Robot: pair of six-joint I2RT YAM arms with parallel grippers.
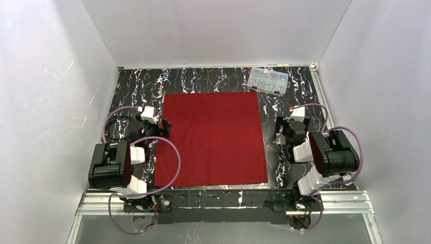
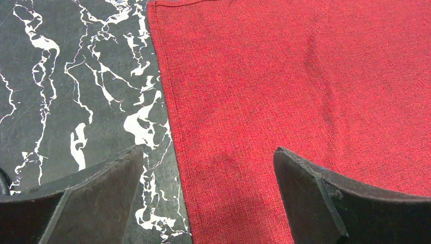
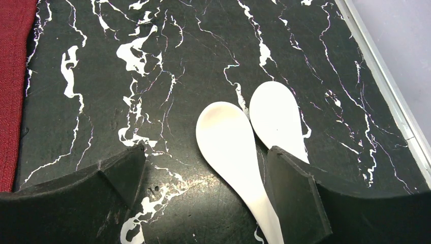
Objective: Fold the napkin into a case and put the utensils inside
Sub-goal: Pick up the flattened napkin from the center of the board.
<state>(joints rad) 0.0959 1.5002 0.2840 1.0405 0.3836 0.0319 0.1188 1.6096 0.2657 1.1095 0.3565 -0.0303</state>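
The deep red napkin [image 1: 211, 137] lies flat as an open square in the middle of the black marble table; a clear plastic case is in view. My left gripper [image 1: 163, 127] is open at the napkin's left edge. In the left wrist view that edge of the napkin [image 2: 284, 76] runs between the wide fingers of the left gripper [image 2: 207, 152], which hold nothing. My right gripper [image 1: 281, 137] is open to the right of the cloth. Two white utensils [image 3: 226, 134] [image 3: 274, 114] lie side by side on the table, one between the right gripper's [image 3: 206, 150] fingers, the other partly behind the right finger.
A clear plastic compartment box [image 1: 268, 80] sits at the back right of the table. White walls enclose the table on three sides. A metal rail [image 3: 386, 86] runs along the table's right edge, close to the utensils.
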